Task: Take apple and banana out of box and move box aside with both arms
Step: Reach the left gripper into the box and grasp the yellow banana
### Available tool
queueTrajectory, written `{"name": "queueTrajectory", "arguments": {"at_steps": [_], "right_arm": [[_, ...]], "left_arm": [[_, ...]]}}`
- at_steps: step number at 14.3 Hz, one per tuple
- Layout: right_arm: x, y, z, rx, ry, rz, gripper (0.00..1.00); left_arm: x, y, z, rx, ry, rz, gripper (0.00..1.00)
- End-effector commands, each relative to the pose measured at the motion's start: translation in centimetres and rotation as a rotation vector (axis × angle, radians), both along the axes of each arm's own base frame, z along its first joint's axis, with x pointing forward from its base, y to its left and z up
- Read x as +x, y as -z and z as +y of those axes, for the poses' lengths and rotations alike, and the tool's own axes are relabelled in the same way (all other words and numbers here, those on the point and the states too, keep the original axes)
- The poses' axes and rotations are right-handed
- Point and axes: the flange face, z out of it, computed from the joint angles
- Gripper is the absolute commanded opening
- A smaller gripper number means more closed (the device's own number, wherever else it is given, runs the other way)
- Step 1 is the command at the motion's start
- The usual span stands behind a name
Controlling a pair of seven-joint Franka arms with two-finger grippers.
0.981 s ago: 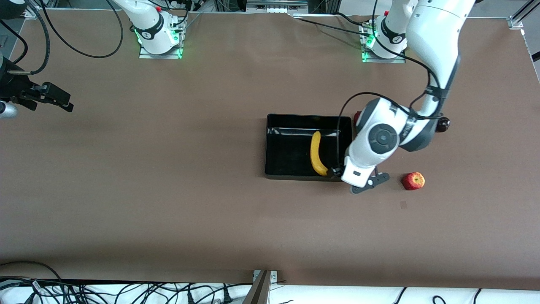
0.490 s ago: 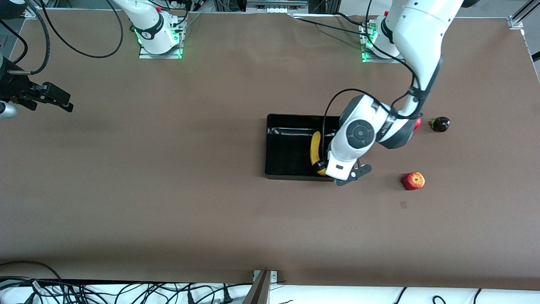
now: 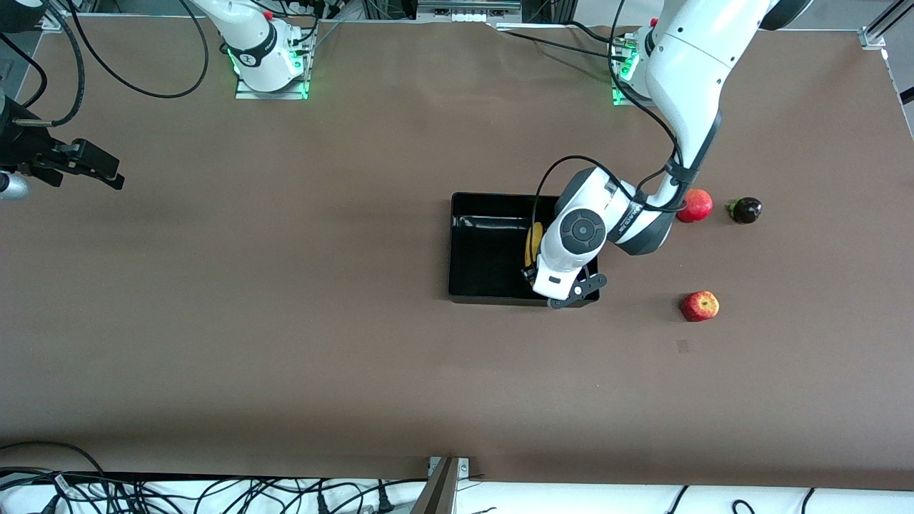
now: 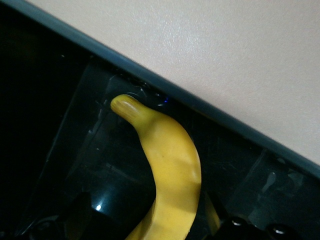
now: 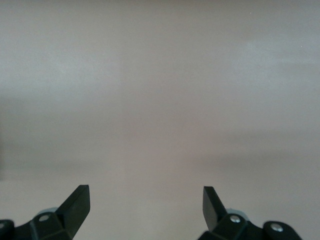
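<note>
- The left end effector [image 3: 546, 282] has swung in from the tabletop beside the box [image 3: 471, 246] and is now right over it, at the box's end toward the left arm.
- Its fingers are spread apart with nothing between them, and the left wrist view shows the banana [image 4: 167, 170] directly beneath, in the lower middle of the frame.
- The banana lies inside the box, its tip close to the glossy wall; from the front, most of it is hidden under the left arm's wrist.
- That shift reads as the approach to the banana pick: my judgement is that a descent and a close come next.
- The apple [image 3: 699, 305] is already out, sitting on the tabletop toward the left arm's end, well apart from the box and nearer the front camera.
- Two other fruits, a red pomegranate [image 3: 696, 205] and a dark round one [image 3: 745, 210], sit near the left arm's elbow and have not moved.
- The right end effector [image 5: 146, 202] waits at the right arm's end of the tabletop, fingers apart and empty, over bare surface.
- Moving the box aside with both arms is not yet begun.
</note>
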Motion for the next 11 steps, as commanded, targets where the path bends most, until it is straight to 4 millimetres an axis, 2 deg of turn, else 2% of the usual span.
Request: {"name": "queueTrajectory", "arguments": {"at_steps": [1,7,9,10,11], "right_arm": [[0.1,-0.4,-0.1,-0.001,-0.002,-0.008,1.00],[0.3,-0.5,0.1,0.000,-0.005,-0.020,1.00],[0.3,-0.5,0.1,0.000,-0.005,-0.020,1.00],[0.3,-0.5,0.1,0.000,-0.005,-0.020,1.00],[0.3,-0.5,0.2,0.000,-0.006,-0.020,1.00]], "left_arm": [[-0.8,1.4,-0.2,0.005,-0.010,-0.034,1.00],[-1.0,3.1,-0.2,0.039,-0.022,-0.057,1.00],[-1.0,3.0,-0.2,0.041,-0.039,-0.059,0.68],[-1.0,3.0,-0.3,0.039,-0.041,-0.058,0.46],[-1.0,3.0,-0.3,0.040,-0.040,-0.059,0.18]]}}
